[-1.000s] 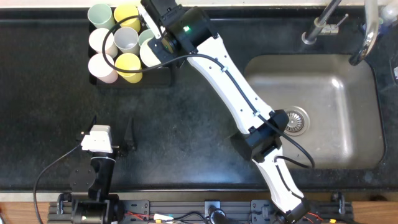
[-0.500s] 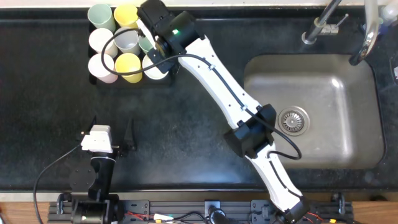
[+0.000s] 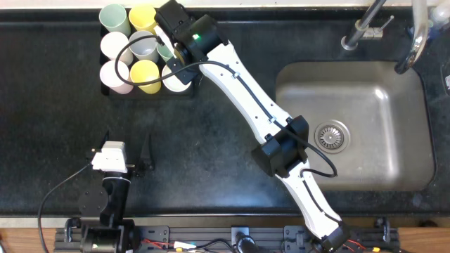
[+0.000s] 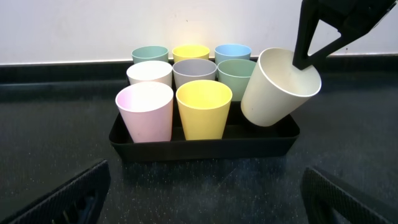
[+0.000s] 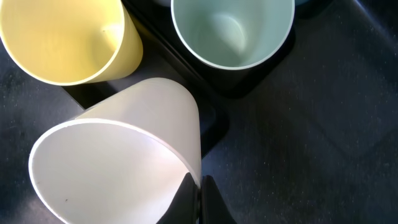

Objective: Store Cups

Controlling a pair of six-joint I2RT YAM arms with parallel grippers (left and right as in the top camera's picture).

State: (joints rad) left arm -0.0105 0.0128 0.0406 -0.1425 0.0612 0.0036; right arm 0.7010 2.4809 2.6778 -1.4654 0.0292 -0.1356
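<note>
**Cream cup tilting into the tray's corner slot**

The left tool [image 3: 126,139] is sitting wide open and empty over the dark surface [image 3: 211,161], well apart from the tray [image 4: 205,146] lying straight ahead of it. Eight cups [image 4: 194,73] are standing upright in the tray, with the pink cup [image 4: 145,112] and a yellow cup [image 4: 204,109] filling the row nearest this tool. Beside the yellow cup, the cream cup [image 4: 277,87] is tilting, its base down inside the tray's corner and its mouth leaning outward. The right tool [image 4: 303,55] is pinching that cup's rim from above. The sink [image 3: 351,126] is lying well apart from this tool, farther right.
</note>
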